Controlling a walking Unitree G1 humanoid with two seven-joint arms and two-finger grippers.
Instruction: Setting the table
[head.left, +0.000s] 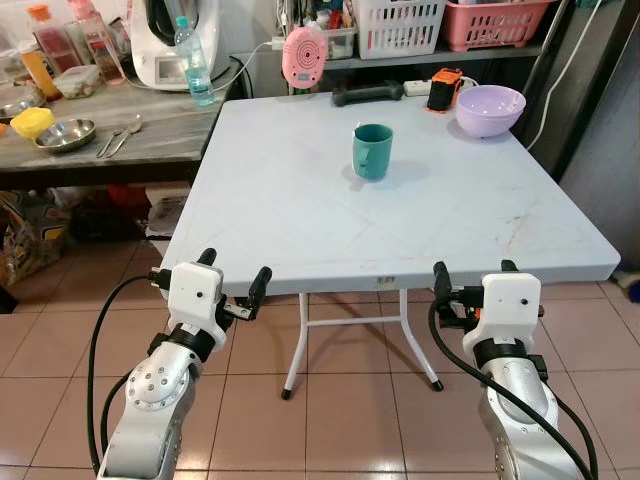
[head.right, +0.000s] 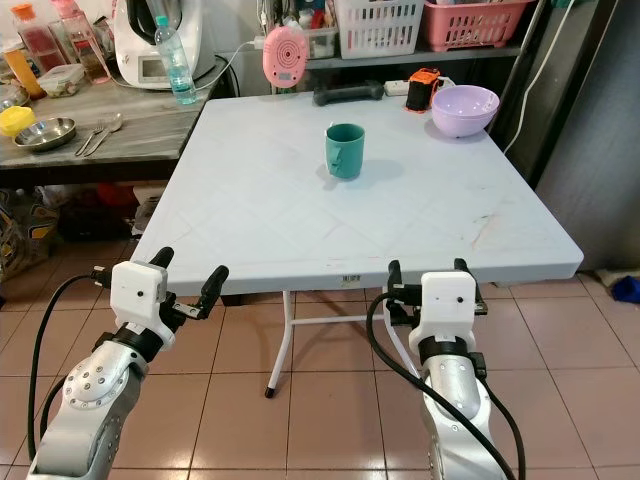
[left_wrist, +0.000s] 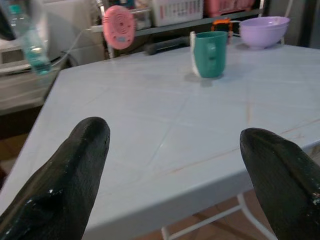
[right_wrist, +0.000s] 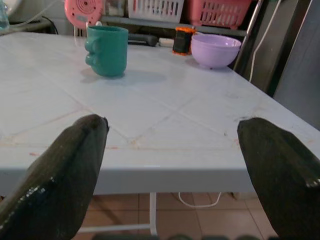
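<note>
A teal mug stands upright near the middle of the pale folding table. A lilac bowl sits at the table's far right corner. On the wooden counter to the left lie a steel bowl, a spoon and fork. My left gripper hovers open just before the table's near left edge, holding nothing. My right gripper is open too, just before the near right edge. The mug and bowl appear beyond the right fingertips.
A black dumbbell and an orange-black device crowd the table's far side. Baskets stand on a shelf behind. The tiled floor lies under the table, with its white legs ahead.
</note>
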